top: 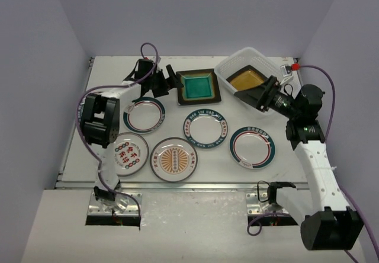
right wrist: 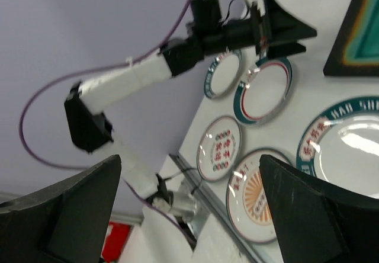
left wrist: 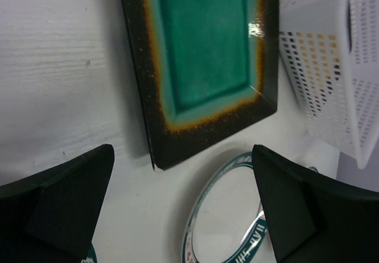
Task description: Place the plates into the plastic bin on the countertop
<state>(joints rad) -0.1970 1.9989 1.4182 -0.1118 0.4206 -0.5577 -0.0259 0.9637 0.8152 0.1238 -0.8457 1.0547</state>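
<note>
Left fingers [left wrist: 59,209] spread, empty — teal plate [left wrist: 204,50] lies just ahead. Right fingers [right wrist: 65,215] released too — held high above the countertop.

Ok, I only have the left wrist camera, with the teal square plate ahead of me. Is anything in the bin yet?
Observer: Yes, the amber square plate lies inside the plastic bin.
Operator: Where is the right arm?
Observer: The right gripper is high above the countertop, well clear of that amber plate.
Operator: Is it holding the plate?
Observer: No. In its own wrist view the fingers are spread wide with nothing between them.
Operator: How many round plates are out?
Observer: The top view shows six round plates lying flat on the countertop, none of them stacked.
</note>
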